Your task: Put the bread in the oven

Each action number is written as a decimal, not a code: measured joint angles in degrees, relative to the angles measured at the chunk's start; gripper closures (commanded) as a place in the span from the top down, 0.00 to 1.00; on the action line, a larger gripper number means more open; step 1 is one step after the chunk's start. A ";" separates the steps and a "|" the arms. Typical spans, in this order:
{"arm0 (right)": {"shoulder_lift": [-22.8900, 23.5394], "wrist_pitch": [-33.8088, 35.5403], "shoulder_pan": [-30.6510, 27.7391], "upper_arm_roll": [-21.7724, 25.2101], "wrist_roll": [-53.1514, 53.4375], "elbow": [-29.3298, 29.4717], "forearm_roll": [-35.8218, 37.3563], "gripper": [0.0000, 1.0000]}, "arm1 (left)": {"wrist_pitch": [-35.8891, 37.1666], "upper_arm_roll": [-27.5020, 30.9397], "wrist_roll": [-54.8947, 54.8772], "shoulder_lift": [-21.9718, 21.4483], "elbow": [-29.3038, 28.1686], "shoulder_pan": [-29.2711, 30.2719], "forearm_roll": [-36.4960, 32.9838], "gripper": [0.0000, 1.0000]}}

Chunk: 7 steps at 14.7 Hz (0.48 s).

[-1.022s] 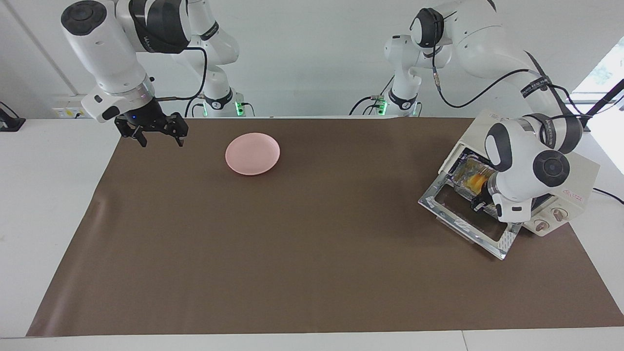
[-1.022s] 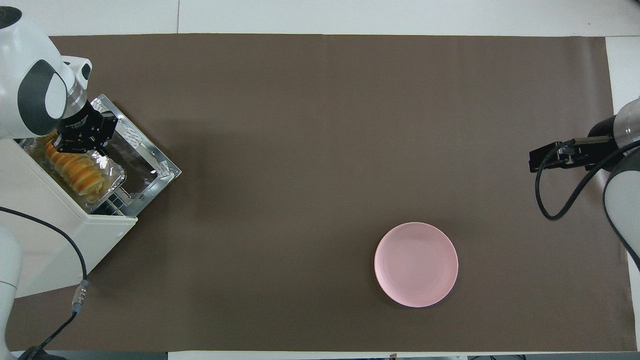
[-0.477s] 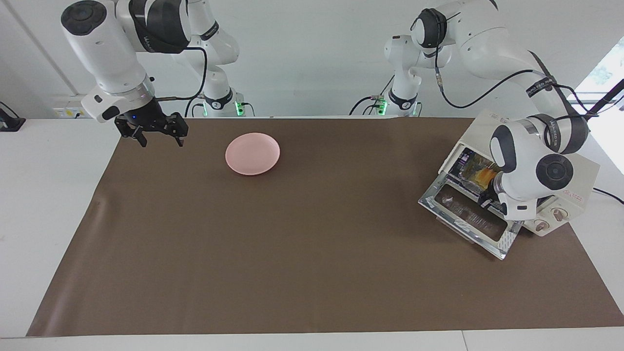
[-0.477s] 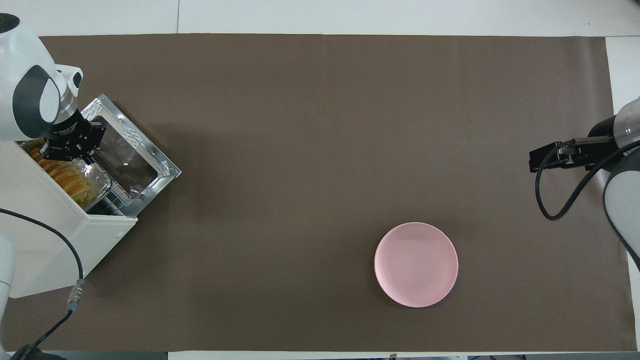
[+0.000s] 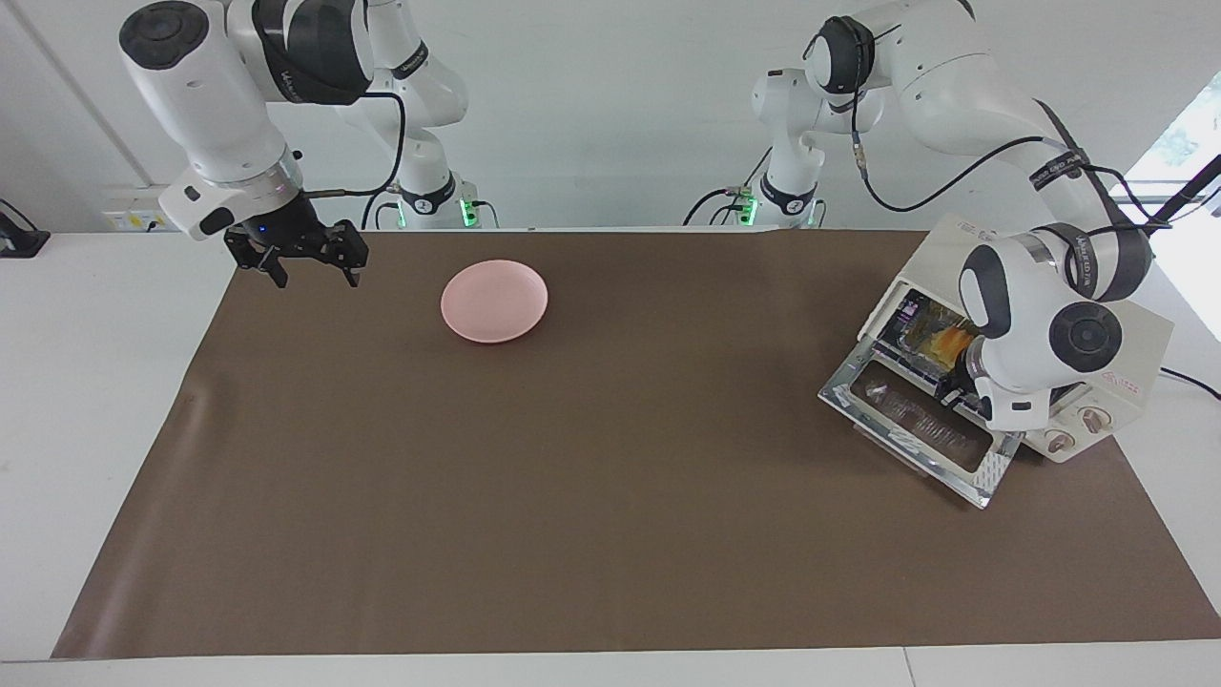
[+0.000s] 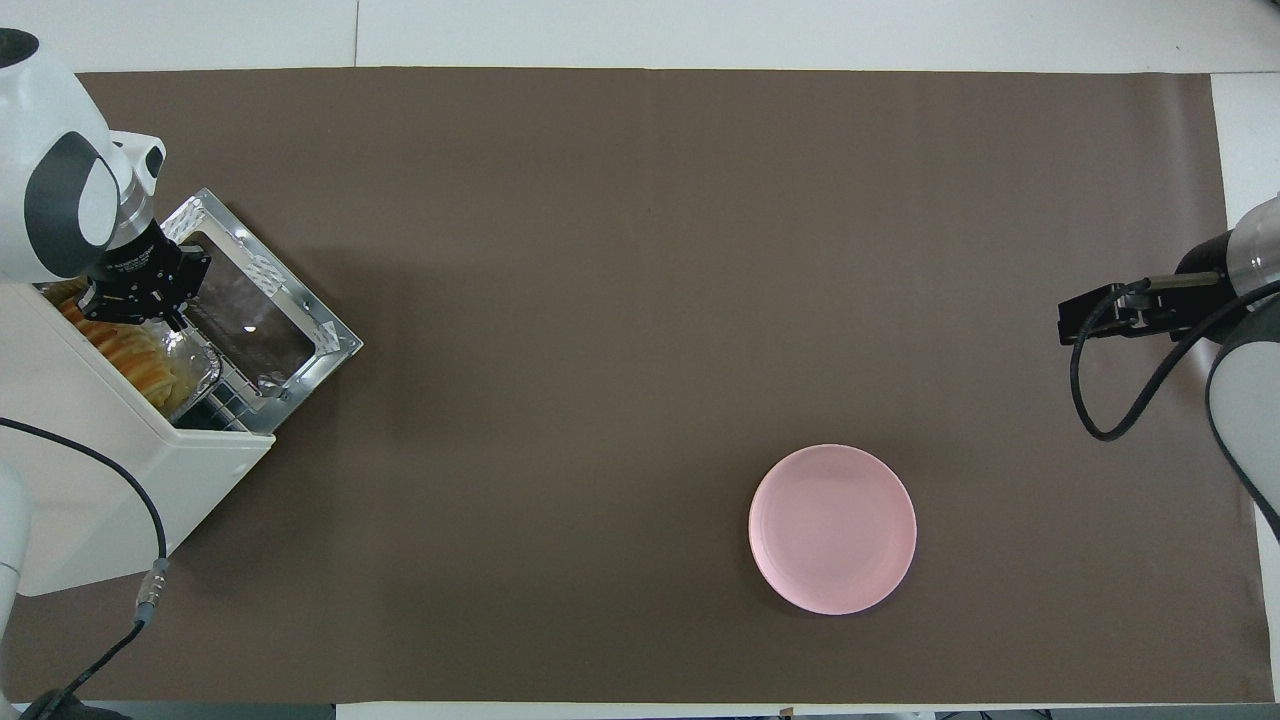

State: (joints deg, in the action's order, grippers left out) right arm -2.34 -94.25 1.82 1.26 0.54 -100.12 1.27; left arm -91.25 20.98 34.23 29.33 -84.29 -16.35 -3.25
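The cream-white oven (image 5: 1135,353) stands at the left arm's end of the table, its glass door (image 5: 916,429) dropped open. The golden ridged bread (image 5: 949,342) lies in a silver foil tray (image 6: 195,365) on the rack inside the oven; in the overhead view only part of the bread (image 6: 130,350) shows past the oven (image 6: 100,470) top. My left gripper (image 6: 140,300) is at the oven mouth, over the tray's outer rim; in the facing view the left gripper (image 5: 949,391) is largely hidden by its wrist. My right gripper (image 5: 310,275) is open and empty, up in the air over the mat at the right arm's end.
A round pink plate (image 5: 494,301) lies empty on the brown mat (image 5: 572,496), near the robots; it also shows in the overhead view (image 6: 832,528). The open door (image 6: 260,310) juts out over the mat. A cable (image 6: 150,590) trails from the oven.
The left gripper has moved in toward the oven, and the foil tray with the bread has slid deeper inside. The glass door now lies uncovered. The right arm has not moved.
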 measured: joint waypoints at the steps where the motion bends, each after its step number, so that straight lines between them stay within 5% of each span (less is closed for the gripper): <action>1: 0.00 0.00 0.00 0.00 0.00 0.00 0.00 1.00 | 0.00 0.00 -0.08 0.00 -0.03 0.00 0.00 0.67; 2: 0.00 0.00 0.00 0.00 0.00 0.00 0.00 1.00 | 0.00 -0.03 -0.21 0.01 -0.10 0.00 0.00 1.00; 7: 0.00 0.00 0.00 0.00 0.00 0.00 0.00 1.00 | -0.12 -0.12 -2.65 -0.03 -0.09 -0.03 0.00 1.00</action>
State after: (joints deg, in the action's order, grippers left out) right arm -2.34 -94.25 1.82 1.26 0.54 -100.12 1.27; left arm -91.37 20.87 31.59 29.30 -84.38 -16.38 -3.25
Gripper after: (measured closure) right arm 0.000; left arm 0.282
